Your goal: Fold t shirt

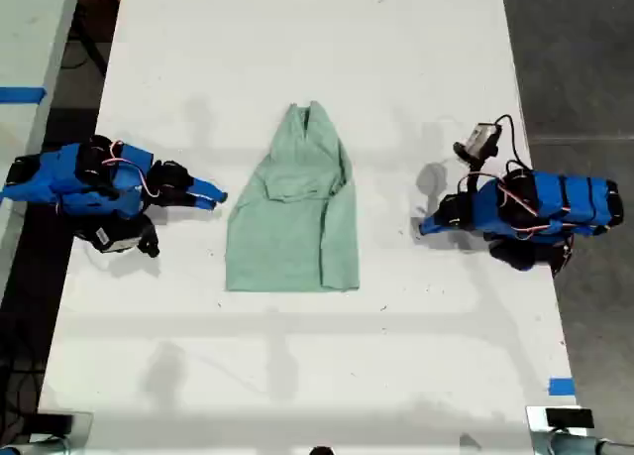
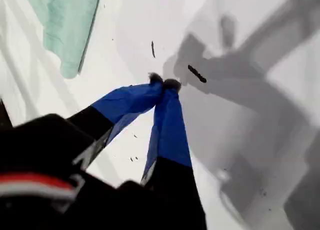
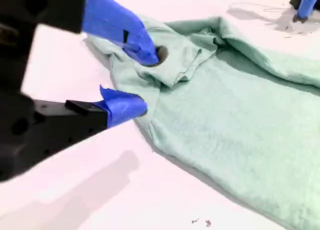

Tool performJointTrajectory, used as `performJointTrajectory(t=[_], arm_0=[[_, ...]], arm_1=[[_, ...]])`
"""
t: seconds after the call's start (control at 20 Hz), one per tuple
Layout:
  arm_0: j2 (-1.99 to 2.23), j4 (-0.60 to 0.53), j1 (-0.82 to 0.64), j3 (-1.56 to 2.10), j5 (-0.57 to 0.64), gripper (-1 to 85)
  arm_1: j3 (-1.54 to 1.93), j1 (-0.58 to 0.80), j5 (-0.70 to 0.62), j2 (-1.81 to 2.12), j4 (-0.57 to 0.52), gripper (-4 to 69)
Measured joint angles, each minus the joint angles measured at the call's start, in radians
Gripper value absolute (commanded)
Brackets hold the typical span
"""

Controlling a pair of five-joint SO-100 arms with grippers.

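**On a white table, a mint shirt lies between two blue arms**

On the white table [image 1: 297,376], seen from above in the exterior view, the second gripper [image 1: 216,196] points in from that view's left, its tip just short of the t shirt [image 1: 292,227]. In the second wrist view the second gripper [image 3: 149,81] has its blue jaws spread apart at the garment's near edge, one tip over a rumpled fold and the other at the hem line of the cloth [image 3: 240,130]; whether either tip touches the fabric cannot be told.

The pale green shirt lies mid-table, narrow and bunched at the end toward the exterior view's top, wide and flat toward its bottom. One long flap is folded over along the side toward the exterior view's right, leaving a straight edge there.

A clear strip of table separates that edge from the first gripper [image 1: 424,227] on the exterior view's right. The first wrist view shows the first gripper [image 2: 164,82] with its jaw tips pressed together on nothing, above bare table, a corner of the shirt [image 2: 65,19] well apart from it.

Bare table stretches beyond both ends of the shirt.
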Motion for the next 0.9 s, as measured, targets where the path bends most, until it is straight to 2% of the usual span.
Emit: performJointTrajectory(t=[0.15, 0.45, 0.65, 0.9], arm_0=[[0.000, -0.043, 0.000, 0.012, 0.029, -0.1], [-0.015, -0.041, -0.002, -0.040, 0.051, -0.2], [-0.261, 0.127, 0.000, -0.403, 0.057, -0.2], [-1.132, 0.322, 0.063, -1.062, 0.084, -0.2]], arm_1=[[0.000, 0.029, 0.000, 0.000, 0.000, 2.2], [0.000, 0.026, 0.000, 0.000, 0.000, 2.2], [0.000, 0.026, 0.000, 0.000, 0.000, 2.2], [0.000, 0.026, 0.000, 0.000, 0.000, 2.2]])
